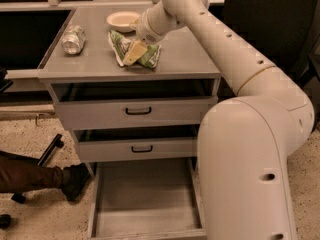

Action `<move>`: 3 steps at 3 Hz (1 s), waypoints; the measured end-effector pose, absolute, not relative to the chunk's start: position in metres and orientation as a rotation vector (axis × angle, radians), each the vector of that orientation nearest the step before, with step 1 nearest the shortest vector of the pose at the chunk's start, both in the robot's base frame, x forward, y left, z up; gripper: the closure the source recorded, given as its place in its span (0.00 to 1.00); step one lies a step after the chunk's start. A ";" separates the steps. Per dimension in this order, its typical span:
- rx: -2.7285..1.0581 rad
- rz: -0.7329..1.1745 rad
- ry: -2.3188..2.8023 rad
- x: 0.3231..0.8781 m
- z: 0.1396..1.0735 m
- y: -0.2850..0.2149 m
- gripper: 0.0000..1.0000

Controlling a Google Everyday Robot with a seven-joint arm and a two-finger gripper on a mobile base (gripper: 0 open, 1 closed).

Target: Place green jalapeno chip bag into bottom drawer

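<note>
There, my gripper (pixel 133 53) sat at the bag (pixel 150 57) by the top's (pixel 192 59) front edge; grip unreadable, I favoured a central pinch.

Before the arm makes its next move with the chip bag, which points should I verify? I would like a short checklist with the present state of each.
1. The gripper over the green jalapeno chip bag: ok, it is down on the bag's middle.
2. Bag firmly held: cannot tell.
3. The bottom drawer pulled out: ok.
4. The crushed can apart from the bag: ok.
5. Space beside the drawer free: not ok, a person's shoe lies at its left.
</note>
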State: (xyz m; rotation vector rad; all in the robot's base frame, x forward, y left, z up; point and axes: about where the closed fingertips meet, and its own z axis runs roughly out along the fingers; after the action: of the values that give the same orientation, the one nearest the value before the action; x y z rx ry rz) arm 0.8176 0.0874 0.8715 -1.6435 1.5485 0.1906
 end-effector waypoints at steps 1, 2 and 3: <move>-1.644 0.191 1.549 0.818 0.871 0.088 0.47; -1.659 0.201 1.544 0.800 0.880 0.085 0.70; -1.683 0.259 1.519 0.751 0.893 0.076 0.93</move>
State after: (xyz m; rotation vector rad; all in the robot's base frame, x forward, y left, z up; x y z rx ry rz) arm 0.7514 0.0757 0.8933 -1.6833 1.5192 0.2593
